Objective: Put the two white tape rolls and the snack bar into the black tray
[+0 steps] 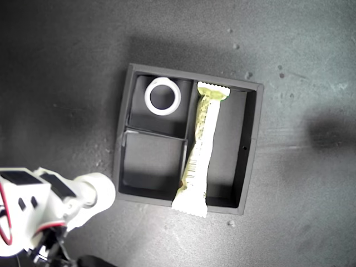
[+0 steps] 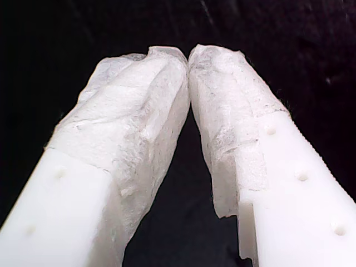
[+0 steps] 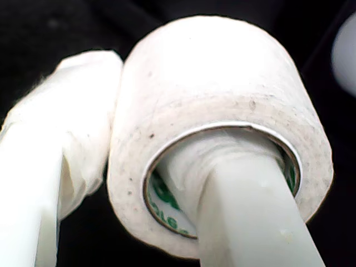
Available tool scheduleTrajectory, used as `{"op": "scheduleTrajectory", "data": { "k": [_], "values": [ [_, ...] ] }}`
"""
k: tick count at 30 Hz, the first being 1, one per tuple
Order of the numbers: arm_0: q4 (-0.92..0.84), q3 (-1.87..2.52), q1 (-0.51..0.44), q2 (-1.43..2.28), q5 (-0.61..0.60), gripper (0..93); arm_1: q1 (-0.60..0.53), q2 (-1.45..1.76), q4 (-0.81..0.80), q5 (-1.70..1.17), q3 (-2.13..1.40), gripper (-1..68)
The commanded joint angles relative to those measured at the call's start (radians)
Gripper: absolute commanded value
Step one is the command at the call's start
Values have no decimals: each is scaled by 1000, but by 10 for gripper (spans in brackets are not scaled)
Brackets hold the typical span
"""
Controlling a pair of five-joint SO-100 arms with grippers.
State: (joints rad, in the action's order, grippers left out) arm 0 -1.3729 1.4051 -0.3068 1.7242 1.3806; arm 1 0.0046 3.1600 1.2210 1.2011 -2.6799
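In the exterior view, the black tray (image 1: 253,144) lies in the middle of a dark grey table (image 1: 311,67). The wider white tape roll (image 1: 163,112) lies flat in the small compartment at the upper left of the tray, as this view shows it. The snack bar (image 1: 201,147) lies in the long compartment, a little slanted. Its upper crimped end is inside, near the far wall. Its lower crimped end rests over the near wall and sticks out of the tray.

In the lower left corner of the exterior view stands a white arm (image 1: 25,203). It holds the thicker white tape roll (image 1: 95,192) just beside the lower left corner of the tray, outside the walls. This is the second arm, because the same roll is at its jaws in the second wrist view.

In the first wrist view, the first gripper (image 2: 189,58) is clenched. Its two padded fingertips (image 2: 144,105) touch each other at the tips and nothing is between them. Behind them there is only a dark background.

In the second wrist view, the second gripper (image 3: 144,128) grasps the thicker white tape roll (image 3: 222,83). One finger (image 3: 250,217) goes through the hole of the roll and the other padded finger (image 3: 67,139) presses on the outside wall. Green print (image 3: 167,208) shows on the inner core.
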Motion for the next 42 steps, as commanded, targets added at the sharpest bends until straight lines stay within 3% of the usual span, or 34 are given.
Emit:
{"op": "scheduleTrajectory", "data": {
  "k": [1, 7, 13, 28, 31, 34, 42],
  "values": [
    [-18, -186, 31, -172, -12, 0, -25, 11, -58, 12, -46, -4],
    [-133, -509, 40, -526, -12, 0, -77, 12, -143, 34, -143, -4],
    [-462, -1160, 38, -931, -31, 0, -104, 17, -164, 40, -166, -4],
    [-460, -1078, 54, -928, 3, 2, -109, 189, -144, 41, -250, -4],
    [-460, -999, 57, -881, 32, 41, -109, 189, -144, 41, -250, -4],
    [-460, -969, 58, -850, 37, 144, -110, 189, -147, 38, -249, -4],
    [-460, -963, 48, -819, 8, 151, -110, 189, -147, 35, -249, -4]
  ]
}}
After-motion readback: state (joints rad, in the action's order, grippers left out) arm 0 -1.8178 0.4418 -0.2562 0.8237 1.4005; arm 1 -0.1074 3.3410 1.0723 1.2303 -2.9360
